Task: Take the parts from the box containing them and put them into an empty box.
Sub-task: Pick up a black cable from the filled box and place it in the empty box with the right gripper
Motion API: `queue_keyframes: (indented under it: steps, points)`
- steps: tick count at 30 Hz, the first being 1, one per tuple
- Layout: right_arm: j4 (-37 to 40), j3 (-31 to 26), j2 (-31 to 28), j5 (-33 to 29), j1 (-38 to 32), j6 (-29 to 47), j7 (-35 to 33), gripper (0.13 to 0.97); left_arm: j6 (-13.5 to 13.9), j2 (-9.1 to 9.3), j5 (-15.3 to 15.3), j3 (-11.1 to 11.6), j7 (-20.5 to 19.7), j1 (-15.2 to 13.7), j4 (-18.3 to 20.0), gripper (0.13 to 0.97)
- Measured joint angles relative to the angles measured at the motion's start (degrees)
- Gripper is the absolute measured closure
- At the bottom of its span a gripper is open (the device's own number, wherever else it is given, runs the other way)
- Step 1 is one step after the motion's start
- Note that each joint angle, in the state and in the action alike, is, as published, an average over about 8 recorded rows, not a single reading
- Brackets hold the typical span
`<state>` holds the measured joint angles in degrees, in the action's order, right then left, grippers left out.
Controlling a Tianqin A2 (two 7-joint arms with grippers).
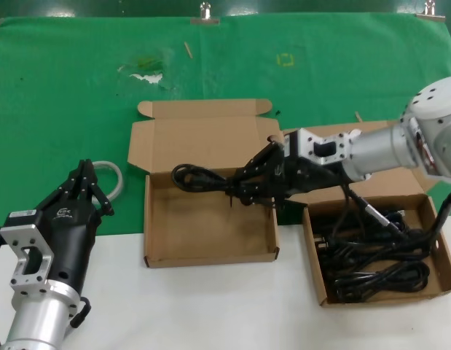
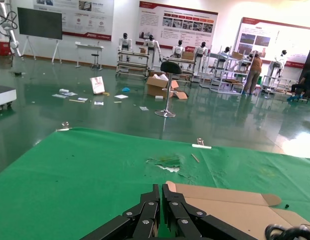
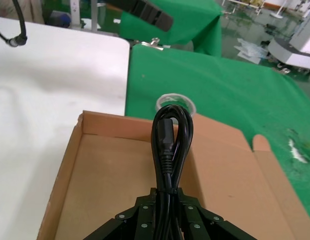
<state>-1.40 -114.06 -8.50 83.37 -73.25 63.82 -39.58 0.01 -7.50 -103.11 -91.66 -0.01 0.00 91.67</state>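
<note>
My right gripper (image 1: 243,187) is shut on a black power cord bundle (image 1: 203,177) and holds it level over the back part of the empty box (image 1: 156,219), the left one of two brown cardboard boxes. In the right wrist view the cord (image 3: 171,140) sticks out from between the fingers (image 3: 144,212), above the box floor (image 3: 109,185). The box containing the parts (image 1: 312,255) stands to the right with several black cords (image 1: 374,262) in it. My left gripper (image 1: 85,173) is parked at the near left, shut and empty, also in the left wrist view (image 2: 161,192).
A green cloth (image 1: 65,109) covers the back of the table; the front is white (image 1: 210,306). The left box's lid (image 1: 203,138) lies open toward the back. A roll of clear tape lies by my left gripper. A torn patch (image 1: 146,69) marks the cloth.
</note>
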Motion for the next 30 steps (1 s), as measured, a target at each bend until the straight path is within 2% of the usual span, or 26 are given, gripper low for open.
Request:
queue_keyframes:
  steps: [30]
  points:
    - [0.48, -0.57, 5.23, -1.90, 4.72, -9.78, -4.42, 0.889, 0.00, 0.00, 0.00, 0.00, 0.00, 0.00, 0.00, 0.941]
